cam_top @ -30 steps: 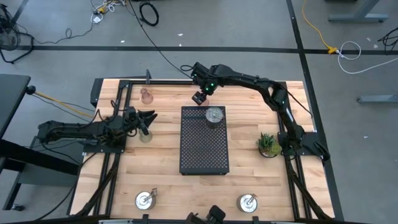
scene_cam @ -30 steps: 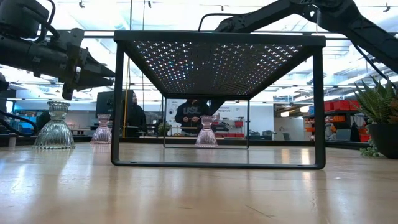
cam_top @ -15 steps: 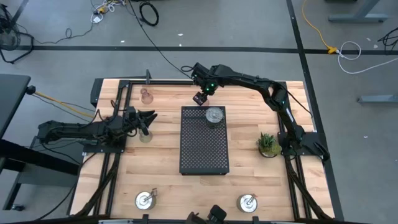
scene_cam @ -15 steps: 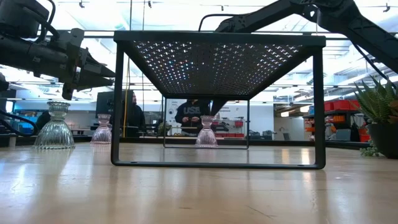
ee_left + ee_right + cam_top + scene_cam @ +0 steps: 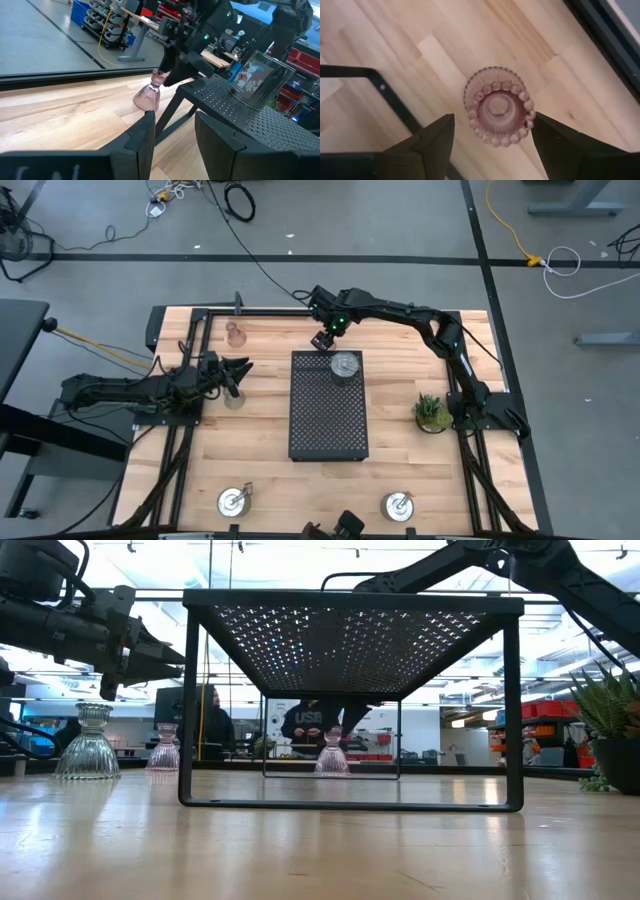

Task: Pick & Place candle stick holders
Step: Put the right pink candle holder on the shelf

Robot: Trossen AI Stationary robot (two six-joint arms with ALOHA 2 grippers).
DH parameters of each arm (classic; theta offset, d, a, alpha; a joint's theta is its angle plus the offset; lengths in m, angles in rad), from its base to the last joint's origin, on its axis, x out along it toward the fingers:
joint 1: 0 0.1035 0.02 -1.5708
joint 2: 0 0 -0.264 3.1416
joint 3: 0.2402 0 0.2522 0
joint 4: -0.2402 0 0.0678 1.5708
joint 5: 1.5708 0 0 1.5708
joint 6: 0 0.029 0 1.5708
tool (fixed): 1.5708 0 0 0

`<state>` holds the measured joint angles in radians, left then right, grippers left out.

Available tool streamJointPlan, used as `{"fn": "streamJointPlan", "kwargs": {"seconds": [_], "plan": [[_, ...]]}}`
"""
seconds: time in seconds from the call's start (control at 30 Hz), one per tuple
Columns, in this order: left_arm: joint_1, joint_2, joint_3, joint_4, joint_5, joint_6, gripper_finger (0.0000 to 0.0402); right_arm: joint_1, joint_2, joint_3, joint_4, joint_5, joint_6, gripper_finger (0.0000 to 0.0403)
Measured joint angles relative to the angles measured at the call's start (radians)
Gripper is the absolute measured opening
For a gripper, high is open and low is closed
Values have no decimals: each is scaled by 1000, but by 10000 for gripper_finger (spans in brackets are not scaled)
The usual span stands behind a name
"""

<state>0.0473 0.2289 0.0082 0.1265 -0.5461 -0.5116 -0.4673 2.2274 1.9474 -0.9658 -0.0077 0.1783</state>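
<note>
While the two arms are reaching over the table (image 5: 250, 430), things are looking like this:
Right gripper (image 5: 322, 339): hanging over a pink glass holder (image 5: 498, 105) by the far end of the black tray (image 5: 328, 415), fingers apart on both sides of it, not touching.
Left gripper (image 5: 238, 373): raised by the left edge, fingers together, holding nothing.
Other holders: a pink one (image 5: 235, 333) is standing at the far left; a silver holder (image 5: 345, 366) is sitting on the tray.

Bright overhead light, backlit low view, perhaps slightly soft wrist views.
</note>
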Motion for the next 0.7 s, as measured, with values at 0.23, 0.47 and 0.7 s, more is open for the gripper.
{"fn": "streamJointPlan", "kwargs": {"seconds": [0.23, 0.47, 0.7], "plan": [[0, 0, 0, 0, 0, -1, 142, 2, 0, 0, 34, 15, 23, 248], [0, 0, 0, 0, 0, 0, 142, 2, -1, 1, 15, 17, 21, 152], [0, 0, 0, 0, 0, 0, 142, 4, -2, 1, 8, 7, -4, 146]]}}
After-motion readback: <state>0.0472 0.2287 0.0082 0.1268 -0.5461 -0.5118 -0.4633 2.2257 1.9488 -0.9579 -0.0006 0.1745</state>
